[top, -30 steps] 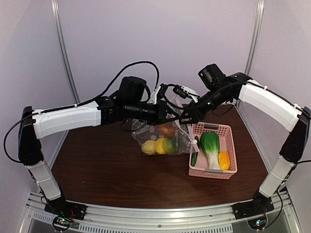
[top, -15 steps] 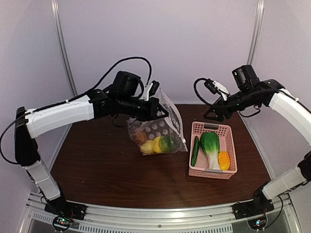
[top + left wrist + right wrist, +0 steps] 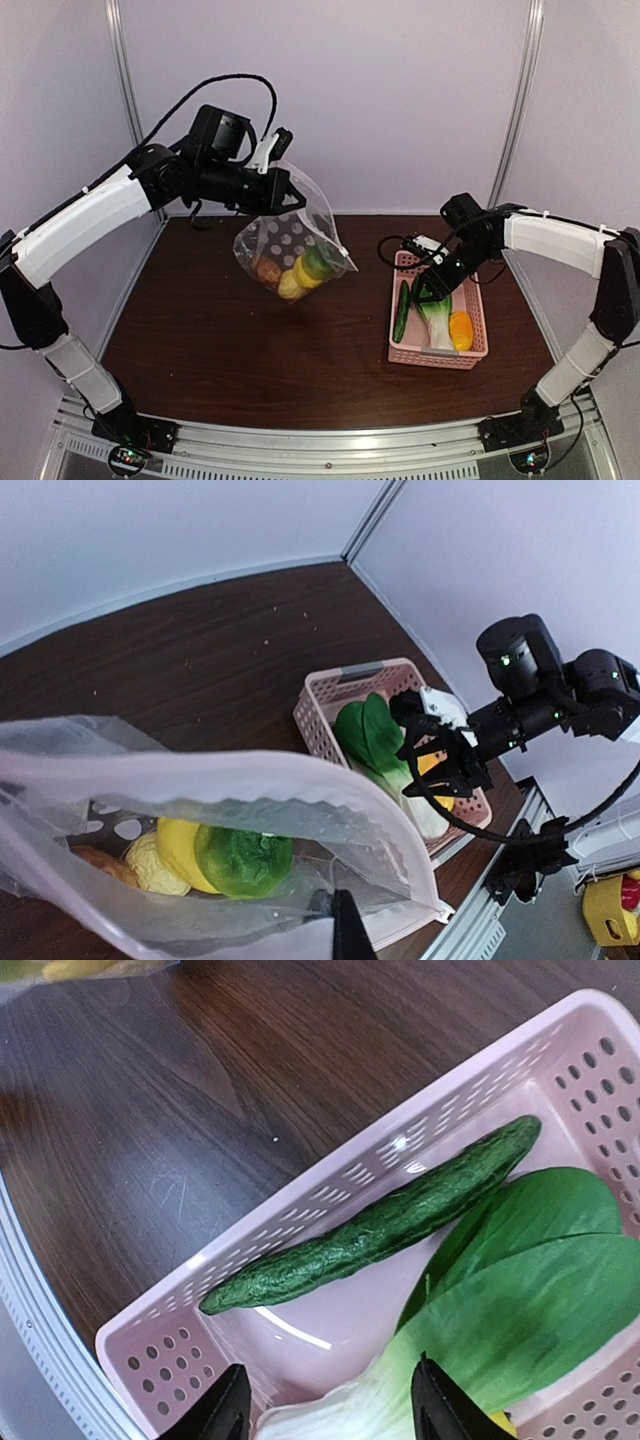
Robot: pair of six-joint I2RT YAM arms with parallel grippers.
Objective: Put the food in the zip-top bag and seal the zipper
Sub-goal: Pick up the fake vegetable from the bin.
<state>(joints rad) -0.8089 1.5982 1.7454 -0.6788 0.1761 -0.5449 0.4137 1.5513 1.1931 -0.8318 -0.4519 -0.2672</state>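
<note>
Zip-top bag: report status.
Left hand shut on zip-top bag, mouth open, some food inside. Right hand open over bok choy in basket. No obstruction seen.

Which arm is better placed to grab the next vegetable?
Right: the right end effector, open, hovers over the bok choy in the basket; the left end effector holds the zip-top bag aloft.

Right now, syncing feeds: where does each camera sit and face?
Top external: high behind the bases, facing down at the brown table; left arm, right arm show.
Left wrist: aloft, facing into the clear dotted plastic bag; jaw tip shows.
Right wrist: low, facing into the pink perforated basket; open jaws show.
Wrist views share the basket.
</note>
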